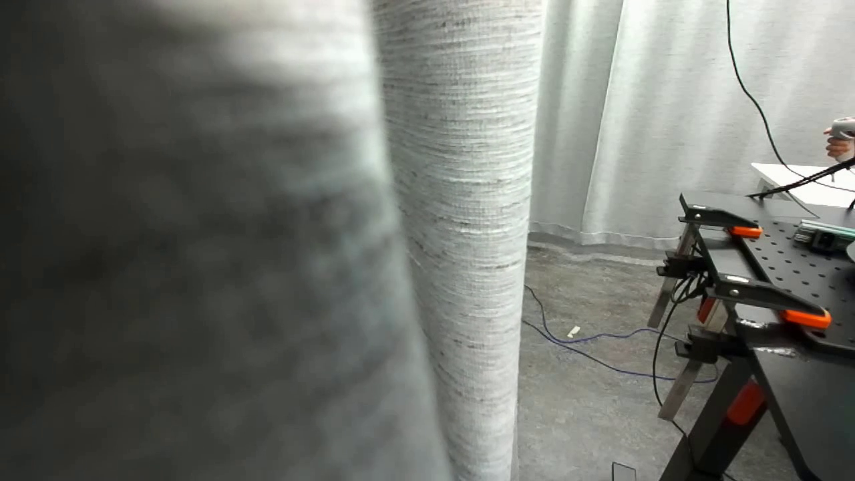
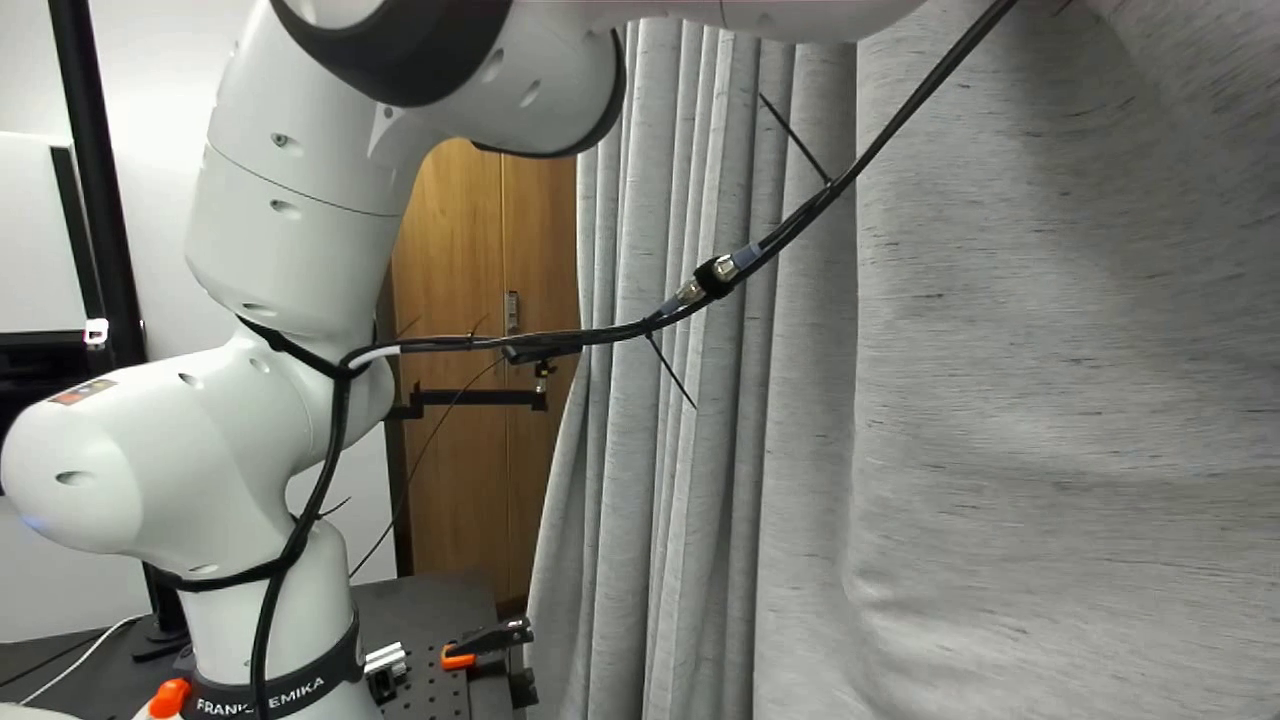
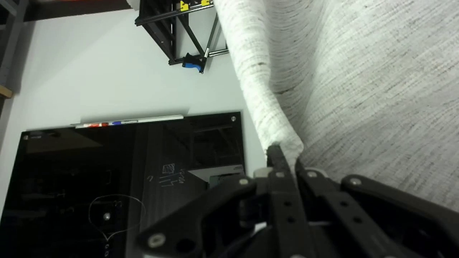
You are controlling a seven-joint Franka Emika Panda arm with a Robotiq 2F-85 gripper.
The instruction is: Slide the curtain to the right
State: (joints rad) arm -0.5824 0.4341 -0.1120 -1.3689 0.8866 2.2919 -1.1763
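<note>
In the wrist view the tool pinches the edge of the pale grey curtain, a narrow fold of cloth caught between its tips. From that grip the edge runs up the picture as a bright, rolled strip, and the rest of the fabric spreads to the right in soft creases. Beyond it is a white wall with a glossy black board that carries white scribbles; a red marker lies on a white ledge along the board.

In an exterior view the white robot arm rises from a dark counter and crosses the top of the picture in front of the curtain. There the curtain hangs beside the counter — bunched in close folds near a wooden cabinet, smoother and wider toward the right. Black cables strapped to the arm slant up across it.

In an exterior view grey cloth fills the left and middle, its nearest part badly blurred — probably the same curtain, though I can't be sure. More drapery hangs behind, and clamps with orange ends grip the counter's edge.
</note>
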